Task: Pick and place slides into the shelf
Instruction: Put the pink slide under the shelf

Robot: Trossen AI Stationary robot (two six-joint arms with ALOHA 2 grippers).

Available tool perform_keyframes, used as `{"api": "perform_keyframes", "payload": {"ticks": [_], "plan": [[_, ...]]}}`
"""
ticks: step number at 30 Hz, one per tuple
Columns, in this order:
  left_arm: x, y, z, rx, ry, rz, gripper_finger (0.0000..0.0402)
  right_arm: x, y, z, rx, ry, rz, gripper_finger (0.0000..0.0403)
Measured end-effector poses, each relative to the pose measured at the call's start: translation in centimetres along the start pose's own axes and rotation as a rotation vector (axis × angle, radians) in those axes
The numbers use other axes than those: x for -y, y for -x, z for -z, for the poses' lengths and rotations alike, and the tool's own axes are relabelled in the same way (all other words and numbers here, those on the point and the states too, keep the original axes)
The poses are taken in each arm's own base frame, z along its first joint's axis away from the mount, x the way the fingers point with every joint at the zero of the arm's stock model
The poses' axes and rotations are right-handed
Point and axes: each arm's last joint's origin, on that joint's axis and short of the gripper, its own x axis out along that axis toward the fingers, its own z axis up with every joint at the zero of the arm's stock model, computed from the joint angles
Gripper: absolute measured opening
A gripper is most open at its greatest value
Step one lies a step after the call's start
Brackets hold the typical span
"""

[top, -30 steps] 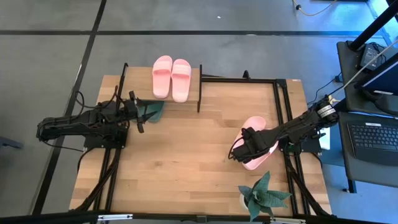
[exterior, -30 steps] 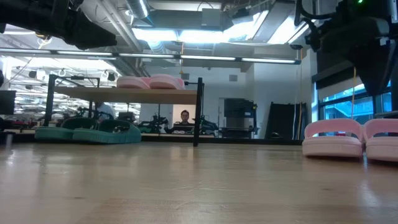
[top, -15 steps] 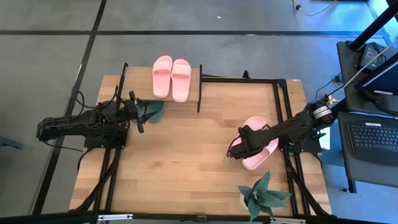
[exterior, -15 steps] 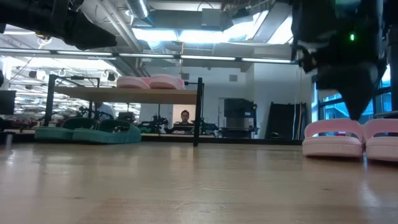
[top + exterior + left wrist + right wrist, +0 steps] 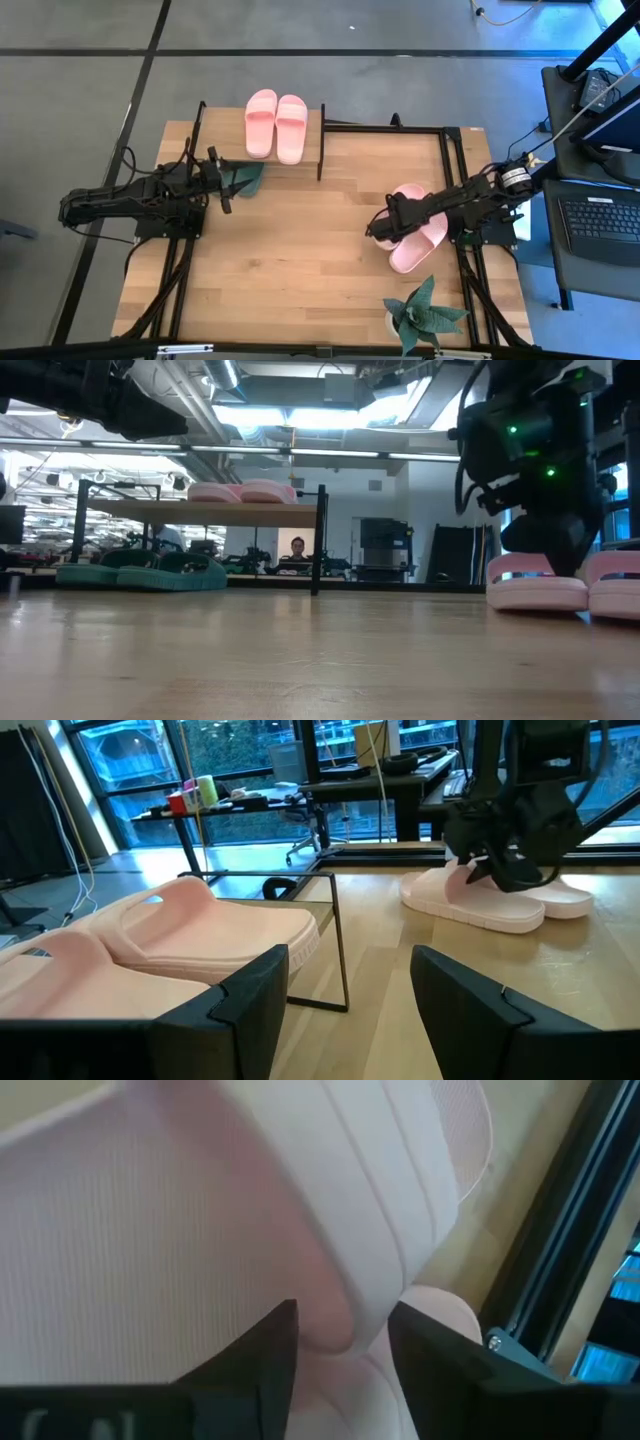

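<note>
One light pink pair of slides lies on the shelf's plank top. The dark green pair rests flat on the table under the shelf. A second pink pair lies soles down on the table's right side. My right gripper is low over that pair's left slide, open, with its fingers on either side of the strap. My left gripper hovers open above the green pair at the shelf's left end. My right gripper comes at the pink slide's strap edge from above, slanting from the table's right, one finger on each side of it. Whether the fingers touch the strap cannot be told. The slide lies flat on the table.
A green potted plant stands at the near edge, close to the pink pair. Black frame rails run along the table's right side and far edge. The shelf's black leg stands mid-table. Bare wood lies between the arms.
My right gripper has come down onto the pink pair on the table's right and shifted a little toward the far edge, its fingers now straddling the left slide's strap. The left arm has kept still.
</note>
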Motion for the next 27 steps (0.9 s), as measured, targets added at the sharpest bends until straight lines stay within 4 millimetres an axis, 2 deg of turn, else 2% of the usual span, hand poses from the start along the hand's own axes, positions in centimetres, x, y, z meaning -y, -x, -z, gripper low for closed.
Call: {"api": "perform_keyframes", "payload": {"ticks": [4,10,15,19,24,27], "plan": [[0.0,0.0,0.0,-0.001,0.000,0.000,0.0204,0.1,-0.2,-0.5,-0.006,0.012,-0.007,0.0118],[0.0,0.0,0.0,-0.002,0.000,0.000,0.0204,0.1,-0.3,-0.8,-0.004,0.004,-0.013,0.0019],[0.0,0.0,0.0,-0.002,0.000,0.000,0.0204,-0.1,0.2,-1.1,0.009,-0.002,-0.034,0.0017],[0.0,0.0,0.0,-0.002,-0.014,0.000,0.0204,-0.7,2.2,-2.3,0.099,0.021,-0.083,0.0017],[0.2,0.0,0.0,0.012,-0.184,0.053,0.0204,-1.2,6.7,-4.5,0.283,0.036,-0.156,0.0017],[0.3,0.0,-0.2,0.033,-0.170,0.097,0.0204,-1.1,9.7,-5.6,0.443,0.030,-0.169,0.0017]]}}
